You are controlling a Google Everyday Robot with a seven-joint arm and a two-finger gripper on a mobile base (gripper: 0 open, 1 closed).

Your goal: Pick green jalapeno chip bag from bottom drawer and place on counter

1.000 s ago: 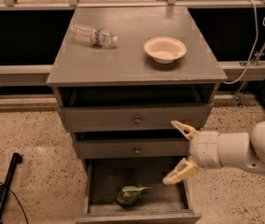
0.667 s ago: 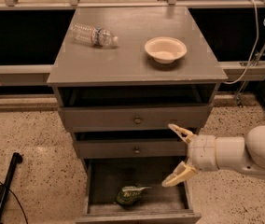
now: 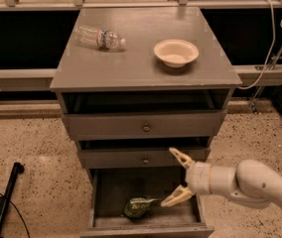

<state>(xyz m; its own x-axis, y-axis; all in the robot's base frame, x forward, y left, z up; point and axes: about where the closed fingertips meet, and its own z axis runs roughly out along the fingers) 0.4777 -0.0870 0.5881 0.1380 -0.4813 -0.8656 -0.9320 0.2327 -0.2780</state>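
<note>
Green chip bag [image 3: 138, 207] lies ungrasped in the bottom drawer [image 3: 112, 188], my open claw [image 3: 170, 177] just right; table [image 3: 141, 63] placement remains.

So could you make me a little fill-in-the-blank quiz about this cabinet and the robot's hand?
1. The green chip bag lies in the open ___ drawer.
2. The water bottle lies on its ___ on the counter, beside a bowl.
3. The gripper hangs just right of the bag, its fingers ___.
Missing words: bottom; side; open.
</note>
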